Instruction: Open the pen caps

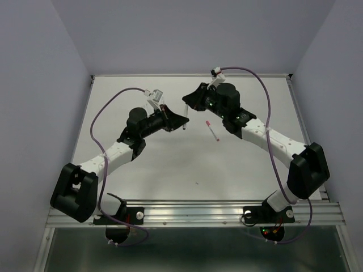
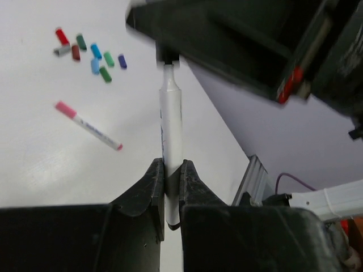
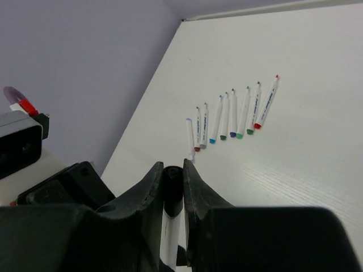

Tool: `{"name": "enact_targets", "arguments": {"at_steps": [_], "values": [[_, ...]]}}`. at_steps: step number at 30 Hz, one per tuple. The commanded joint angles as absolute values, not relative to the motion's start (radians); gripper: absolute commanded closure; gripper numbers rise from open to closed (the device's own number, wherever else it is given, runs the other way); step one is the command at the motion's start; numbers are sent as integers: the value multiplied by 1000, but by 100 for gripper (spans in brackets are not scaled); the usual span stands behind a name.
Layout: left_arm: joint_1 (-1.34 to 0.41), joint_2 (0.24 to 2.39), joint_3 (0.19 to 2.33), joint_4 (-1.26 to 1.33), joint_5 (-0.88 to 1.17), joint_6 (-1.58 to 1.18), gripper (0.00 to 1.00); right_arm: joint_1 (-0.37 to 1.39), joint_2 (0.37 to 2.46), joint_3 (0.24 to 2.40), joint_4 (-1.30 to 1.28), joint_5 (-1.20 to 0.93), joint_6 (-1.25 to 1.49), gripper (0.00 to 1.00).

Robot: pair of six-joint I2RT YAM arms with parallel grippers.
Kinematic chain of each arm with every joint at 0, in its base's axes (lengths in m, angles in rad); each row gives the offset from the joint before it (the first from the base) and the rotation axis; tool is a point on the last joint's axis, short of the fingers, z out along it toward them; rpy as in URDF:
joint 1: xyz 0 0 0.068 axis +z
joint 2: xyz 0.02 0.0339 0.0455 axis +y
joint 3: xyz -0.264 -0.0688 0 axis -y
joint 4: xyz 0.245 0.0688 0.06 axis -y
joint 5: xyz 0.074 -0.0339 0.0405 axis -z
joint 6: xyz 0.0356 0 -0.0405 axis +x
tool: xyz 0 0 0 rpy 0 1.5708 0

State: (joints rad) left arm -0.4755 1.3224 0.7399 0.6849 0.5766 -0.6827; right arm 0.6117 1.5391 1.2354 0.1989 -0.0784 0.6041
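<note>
One white pen is held up between the two grippers, above the middle of the table. My left gripper is shut on its white barrel, the barrel's end showing between the fingers. My right gripper is shut on its black cap, which is coming off the pen. In the top view the left gripper and right gripper nearly meet. Several loose pen caps in red, green, blue and grey lie in a cluster. A pink-capped pen lies on the table, to the right of the grippers.
Several uncapped white pens lie side by side in a row on the table, seen in the right wrist view. Purple cables loop off both arms. Walls close the table on the left, back and right.
</note>
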Motion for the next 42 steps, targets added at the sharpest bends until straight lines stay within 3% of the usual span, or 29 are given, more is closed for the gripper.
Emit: {"name": "enact_targets", "arguments": {"at_steps": [1, 11, 20, 25, 29, 38, 42], "values": [[-485, 1249, 641, 712, 660, -725, 100, 436, 1621, 1334, 259, 207, 543, 99], [-489, 1215, 560, 629, 612, -736, 100, 262, 1764, 1453, 232, 121, 551, 99], [-434, 1392, 905, -50, 55, -652, 100, 262, 1821, 1364, 31, 222, 451, 99], [-298, 1462, 930, -110, 13, -682, 100, 262, 1888, 1358, 3, 227, 405, 96], [-243, 1489, 968, -211, -131, -695, 100, 262, 1960, 1391, -86, 264, 405, 94], [-138, 1506, 1003, -272, -196, -706, 100, 262, 2005, 1385, -86, 296, 402, 91], [-109, 1508, 999, -269, -232, -706, 100, 262, 2003, 1384, -86, 282, 394, 80]]}}
